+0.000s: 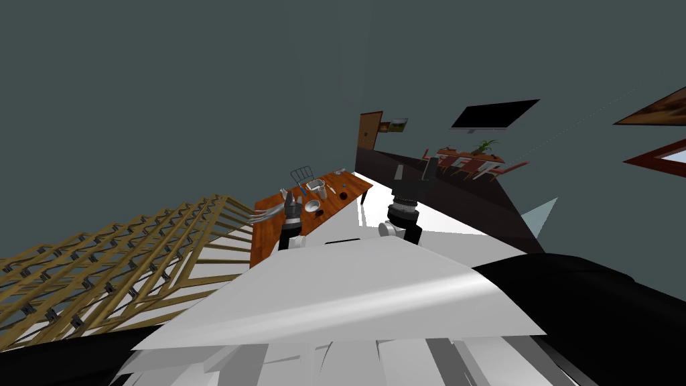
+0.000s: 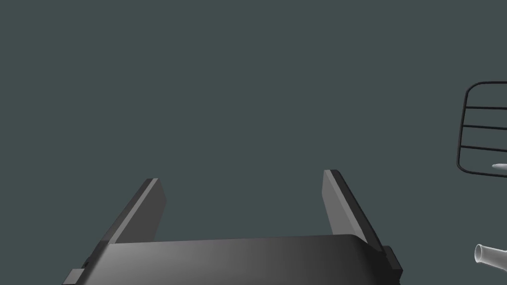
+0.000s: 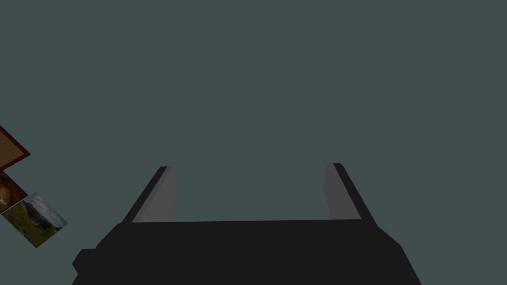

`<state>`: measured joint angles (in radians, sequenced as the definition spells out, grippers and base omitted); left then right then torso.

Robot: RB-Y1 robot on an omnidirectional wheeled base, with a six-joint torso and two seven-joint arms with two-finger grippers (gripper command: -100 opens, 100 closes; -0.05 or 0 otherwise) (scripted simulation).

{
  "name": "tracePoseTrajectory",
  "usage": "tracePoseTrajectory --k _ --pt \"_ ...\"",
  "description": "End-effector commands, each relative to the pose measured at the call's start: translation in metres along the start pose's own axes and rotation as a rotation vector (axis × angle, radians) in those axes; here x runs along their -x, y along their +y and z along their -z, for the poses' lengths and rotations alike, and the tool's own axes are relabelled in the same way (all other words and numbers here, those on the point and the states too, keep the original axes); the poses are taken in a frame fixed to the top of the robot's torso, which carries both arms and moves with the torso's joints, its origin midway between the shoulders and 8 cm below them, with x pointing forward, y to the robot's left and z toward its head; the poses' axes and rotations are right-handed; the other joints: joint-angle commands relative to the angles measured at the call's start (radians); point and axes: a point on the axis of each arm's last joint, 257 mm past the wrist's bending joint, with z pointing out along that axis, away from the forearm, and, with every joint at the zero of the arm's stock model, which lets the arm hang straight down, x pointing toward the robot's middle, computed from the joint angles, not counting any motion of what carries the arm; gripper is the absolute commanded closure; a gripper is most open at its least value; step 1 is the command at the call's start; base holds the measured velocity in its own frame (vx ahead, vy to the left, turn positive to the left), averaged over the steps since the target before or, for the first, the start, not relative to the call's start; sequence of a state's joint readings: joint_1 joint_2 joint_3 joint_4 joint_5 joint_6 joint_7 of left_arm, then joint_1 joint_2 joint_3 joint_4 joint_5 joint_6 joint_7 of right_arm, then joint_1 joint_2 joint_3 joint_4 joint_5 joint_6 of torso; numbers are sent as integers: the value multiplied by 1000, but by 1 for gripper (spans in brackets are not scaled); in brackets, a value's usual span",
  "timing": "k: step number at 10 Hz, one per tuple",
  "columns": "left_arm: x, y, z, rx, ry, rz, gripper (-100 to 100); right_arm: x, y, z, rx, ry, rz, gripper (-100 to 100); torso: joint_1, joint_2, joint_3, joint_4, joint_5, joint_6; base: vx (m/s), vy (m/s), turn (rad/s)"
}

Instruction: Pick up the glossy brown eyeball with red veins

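Observation:
A brown wooden table (image 1: 268, 231) stands ahead of me to the left, with small things on it. Two small dark round things lie there, one (image 1: 344, 195) toward the far end and one (image 1: 319, 213) beside a white bowl (image 1: 311, 206); which of them is the eyeball I cannot tell. My left gripper (image 1: 290, 196) hovers over the table's near half, open with nothing in it (image 2: 242, 177). My right gripper (image 1: 415, 169) is raised to the right of the table, open and empty (image 3: 250, 166), facing a grey wall.
A dark wire rack (image 1: 301, 177) (image 2: 482, 128), a white tub (image 1: 314, 184) and a white cup (image 1: 322, 191) stand on the table. A wooden lattice frame (image 1: 120, 261) lies to the left. A stretch of dark floor (image 1: 455, 201) runs on the right, with a door (image 1: 368, 129) behind it.

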<state>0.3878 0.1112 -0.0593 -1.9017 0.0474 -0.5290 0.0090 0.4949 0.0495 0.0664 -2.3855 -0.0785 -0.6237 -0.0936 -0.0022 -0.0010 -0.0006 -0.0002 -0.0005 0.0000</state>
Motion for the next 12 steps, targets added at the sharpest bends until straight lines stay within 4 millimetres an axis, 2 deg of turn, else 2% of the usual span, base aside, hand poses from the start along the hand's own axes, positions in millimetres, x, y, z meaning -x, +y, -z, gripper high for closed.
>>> tracePoseTrajectory --k 1,4,8,12 --pt "1 16 3 30 -1 3 -100 0 0 0 0 0 0 0 0 0 0 0 0 0 12 -31 2" --pt "5 51 5 98 -4 14 -100 0 0 0 0 0 0 0 0 0 0 0 0 0 16 -37 5" --pt "13 87 10 171 -15 22 -100 0 0 0 0 0 0 0 0 0 0 0 0 0 19 -42 6" --pt "19 124 25 252 -26 23 -100 0 0 0 0 0 0 0 0 0 0 0 0 0 16 -31 5"
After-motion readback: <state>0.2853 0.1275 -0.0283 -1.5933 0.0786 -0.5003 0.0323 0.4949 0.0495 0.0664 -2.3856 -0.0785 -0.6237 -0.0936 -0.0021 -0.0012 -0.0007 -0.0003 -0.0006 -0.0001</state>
